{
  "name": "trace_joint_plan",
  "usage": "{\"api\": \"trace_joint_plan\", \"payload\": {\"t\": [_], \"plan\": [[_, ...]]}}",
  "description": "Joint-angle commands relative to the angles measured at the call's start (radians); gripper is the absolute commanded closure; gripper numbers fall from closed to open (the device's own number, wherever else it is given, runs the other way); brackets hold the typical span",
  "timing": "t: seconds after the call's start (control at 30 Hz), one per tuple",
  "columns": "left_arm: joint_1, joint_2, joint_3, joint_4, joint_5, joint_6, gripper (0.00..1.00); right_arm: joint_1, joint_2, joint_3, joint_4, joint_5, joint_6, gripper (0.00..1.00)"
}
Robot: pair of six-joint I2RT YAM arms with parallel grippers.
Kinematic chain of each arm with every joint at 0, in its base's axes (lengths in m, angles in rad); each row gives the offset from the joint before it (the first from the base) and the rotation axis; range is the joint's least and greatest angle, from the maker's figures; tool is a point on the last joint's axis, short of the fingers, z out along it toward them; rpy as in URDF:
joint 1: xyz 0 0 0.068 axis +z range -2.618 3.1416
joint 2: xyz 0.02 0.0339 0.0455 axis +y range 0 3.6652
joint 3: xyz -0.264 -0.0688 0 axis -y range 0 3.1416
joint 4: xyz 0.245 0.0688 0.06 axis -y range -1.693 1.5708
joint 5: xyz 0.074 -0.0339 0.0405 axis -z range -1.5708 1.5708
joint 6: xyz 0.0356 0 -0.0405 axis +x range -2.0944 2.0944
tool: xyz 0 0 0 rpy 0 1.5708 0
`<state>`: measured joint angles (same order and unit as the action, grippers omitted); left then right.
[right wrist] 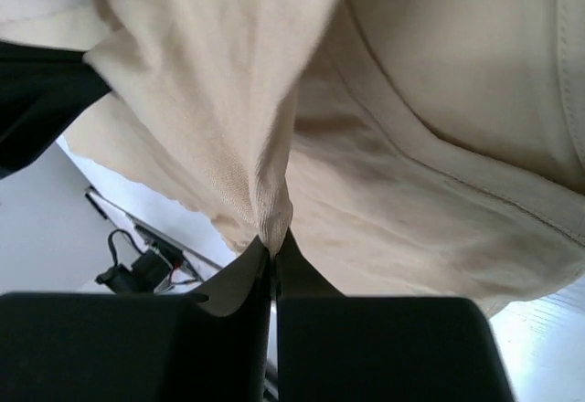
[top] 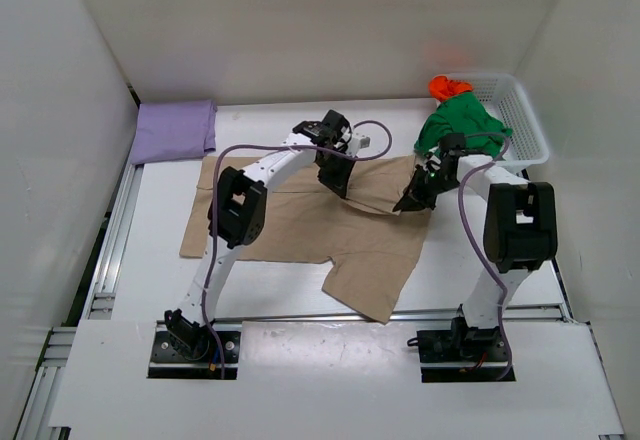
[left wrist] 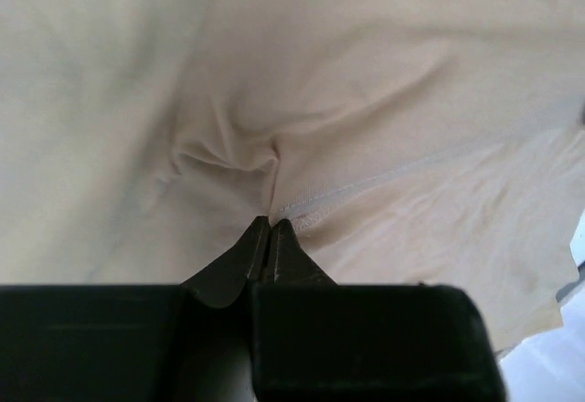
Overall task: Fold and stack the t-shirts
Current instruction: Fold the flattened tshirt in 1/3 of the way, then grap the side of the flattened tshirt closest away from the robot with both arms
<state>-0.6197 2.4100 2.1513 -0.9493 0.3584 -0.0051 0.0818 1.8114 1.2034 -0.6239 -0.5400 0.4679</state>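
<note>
A beige t-shirt (top: 300, 225) lies spread across the middle of the table. My left gripper (top: 341, 188) is shut on a pinch of its cloth (left wrist: 228, 151) near the far edge, by a stitched hem. My right gripper (top: 408, 203) is shut on a fold of the same shirt (right wrist: 265, 183) at its far right corner, lifted a little off the table. A folded lilac t-shirt (top: 174, 129) rests at the far left. A green t-shirt (top: 460, 120) and an orange-red one (top: 447, 86) hang over the basket's left side.
A white mesh basket (top: 520, 110) stands at the far right by the wall. White walls close in the table on three sides. A metal rail (top: 110, 250) runs along the left edge, and both arm bases sit at the near edge.
</note>
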Motion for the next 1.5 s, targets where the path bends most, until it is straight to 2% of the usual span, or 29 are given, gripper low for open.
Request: {"api": "trace_joint_plan", "payload": {"t": [0.0, 0.03, 0.1, 0.2, 0.23, 0.3, 0.4, 0.53, 0.6, 0.67, 0.7, 0.73, 0.77, 0.83, 0.87, 0.9, 0.97, 1.0, 1.1, 1.23, 1.33, 1.47], "plan": [[-0.018, -0.075, -0.013, -0.039, 0.033, 0.005, 0.90, -0.013, 0.032, -0.011, -0.068, -0.034, -0.003, 1.00], [-0.028, -0.075, -0.013, -0.039, 0.033, 0.005, 0.88, -0.013, 0.032, -0.011, -0.068, -0.022, -0.003, 1.00], [-0.028, -0.075, -0.013, -0.058, 0.033, 0.005, 0.86, -0.013, 0.032, -0.011, -0.105, 0.033, -0.003, 0.90], [-0.028, -0.086, -0.013, -0.080, 0.042, 0.005, 0.68, -0.025, 0.023, -0.011, -0.142, 0.119, 0.011, 0.62], [-0.028, -0.086, -0.013, -0.080, 0.042, 0.005, 0.54, -0.037, -0.009, -0.011, -0.152, 0.149, 0.011, 0.54], [-0.028, -0.098, -0.013, -0.104, 0.051, 0.005, 0.45, -0.037, -0.043, -0.011, -0.152, 0.224, 0.021, 0.49], [-0.028, -0.146, -0.039, -0.105, 0.065, 0.005, 0.37, -0.037, -0.113, 0.016, -0.152, 0.304, 0.031, 0.51], [-0.015, -0.236, -0.064, -0.115, 0.045, 0.005, 0.33, 0.038, -0.156, 0.106, -0.100, 0.402, 0.002, 0.75], [0.027, -0.281, -0.096, -0.094, 0.024, 0.005, 0.33, 0.067, -0.086, 0.165, -0.121, 0.402, -0.009, 0.82], [0.104, -0.360, -0.135, -0.071, -0.030, 0.005, 0.32, 0.078, -0.054, 0.185, -0.145, 0.356, 0.004, 0.83], [0.135, -0.389, -0.186, -0.060, -0.070, 0.005, 0.32, 0.078, -0.053, 0.174, -0.145, 0.339, 0.027, 0.81], [0.168, -0.417, -0.215, -0.060, -0.187, 0.005, 0.32, 0.078, -0.063, 0.156, -0.154, 0.339, 0.037, 0.77], [0.246, -0.481, -0.253, -0.060, -0.238, 0.005, 0.32, 0.078, -0.102, 0.133, -0.154, 0.339, 0.046, 0.63], [0.346, -0.564, -0.431, -0.077, -0.314, 0.005, 0.32, 0.087, -0.154, 0.046, -0.195, 0.392, 0.057, 0.54], [0.403, -0.665, -0.506, -0.077, -0.353, 0.005, 0.32, 0.114, -0.206, 0.010, -0.207, 0.437, 0.057, 0.50], [0.522, -0.716, -0.662, -0.077, -0.367, 0.005, 0.32, 0.130, -0.231, -0.025, -0.218, 0.448, 0.057, 0.45], [0.641, -0.848, -0.804, -0.068, -0.407, 0.005, 0.30, 0.191, -0.291, -0.132, -0.240, 0.448, 0.066, 0.42], [0.744, -0.882, -0.923, -0.068, -0.421, 0.005, 0.30, 0.216, -0.306, -0.165, -0.240, 0.434, 0.078, 0.40], [0.883, -0.965, -1.062, -0.059, -0.420, 0.005, 0.25, 0.312, -0.354, -0.277, -0.229, 0.387, 0.138, 0.36], [0.934, -1.009, -1.255, 0.038, -0.401, 0.005, 0.24, 0.392, -0.399, -0.370, -0.172, 0.348, 0.184, 0.35], [0.934, -1.020, -1.283, 0.084, -0.365, 0.005, 0.24, 0.420, -0.409, -0.425, -0.133, 0.269, 0.184, 0.35], [0.934, -0.964, -1.283, 0.138, -0.365, 0.005, 0.23, 0.506, -0.400, -0.481, -0.094, 0.258, 0.195, 0.35]]}}
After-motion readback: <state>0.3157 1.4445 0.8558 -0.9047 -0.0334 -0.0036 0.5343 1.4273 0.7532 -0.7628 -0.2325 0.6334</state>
